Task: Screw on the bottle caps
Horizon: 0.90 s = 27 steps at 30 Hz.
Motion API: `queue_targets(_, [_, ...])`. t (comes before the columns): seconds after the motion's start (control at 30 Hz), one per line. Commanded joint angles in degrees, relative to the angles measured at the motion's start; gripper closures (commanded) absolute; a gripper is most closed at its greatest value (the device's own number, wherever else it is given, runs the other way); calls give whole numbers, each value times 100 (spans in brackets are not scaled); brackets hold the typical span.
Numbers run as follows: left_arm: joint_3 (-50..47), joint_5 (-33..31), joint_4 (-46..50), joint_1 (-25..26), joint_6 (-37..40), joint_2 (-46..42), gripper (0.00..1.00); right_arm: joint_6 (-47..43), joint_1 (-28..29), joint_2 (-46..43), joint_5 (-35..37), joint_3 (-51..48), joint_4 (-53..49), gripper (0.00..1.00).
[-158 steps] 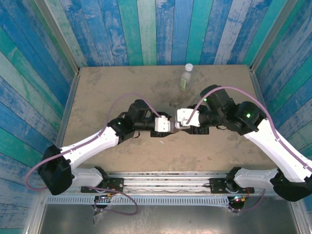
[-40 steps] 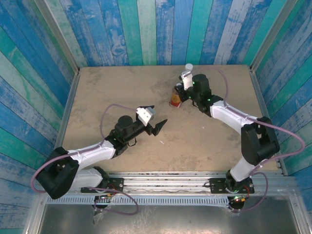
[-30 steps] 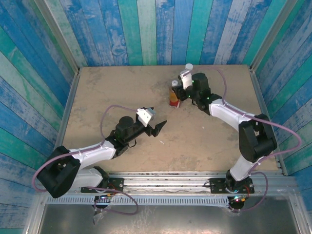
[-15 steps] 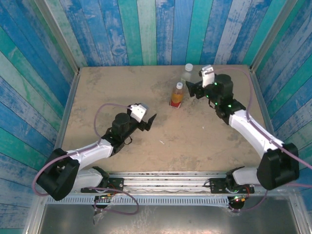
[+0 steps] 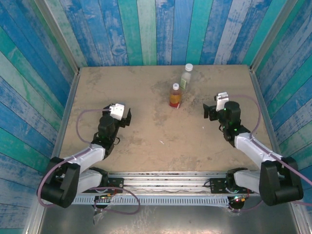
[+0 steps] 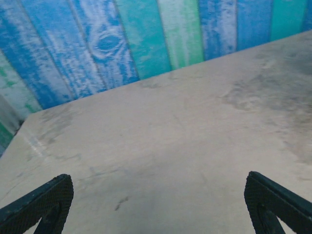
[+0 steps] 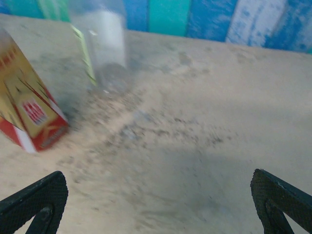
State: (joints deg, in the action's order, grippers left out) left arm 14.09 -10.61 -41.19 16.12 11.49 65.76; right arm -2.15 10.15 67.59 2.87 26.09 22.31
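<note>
Release done: right end effector (image 5: 208,111) has backed off right of the orange bottle (image 5: 175,97), gaping empty like the left end effector (image 5: 126,117); pale bottle (image 5: 185,78) just behind, both caps (image 5: 176,86) on (task looks finished).

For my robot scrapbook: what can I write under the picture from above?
Orange bottle and pale bottle stand capped; left gripper and right gripper hover open, empty.
</note>
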Motion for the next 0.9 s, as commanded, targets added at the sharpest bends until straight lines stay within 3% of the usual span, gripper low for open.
queue_targets(0.0, [-167,108,-867,-547,-251,374,6,-119,-174,315,564,-445,1391,0])
queue_targets(0.2, [-44,575,-1626,-1077,-761,1230,6,-174,-422,960,636,-539,2301,0])
queue_targets(0.37, [-16,700,-2511,-1434,-1085,2075,6,45,-787,1650,54,-587,2884,0])
queue_targets(0.43, [144,680,-2012,-1497,-1216,2029,6,93,-805,1912,7,-678,3353,0])
queue_targets(0.5, [163,556,-2002,-1506,-1291,2029,6,23,-814,1826,-99,-446,2738,0])
queue_targets(0.87, [172,489,-1950,-1506,-1272,2028,6,-31,-805,1891,-169,-350,2665,0])
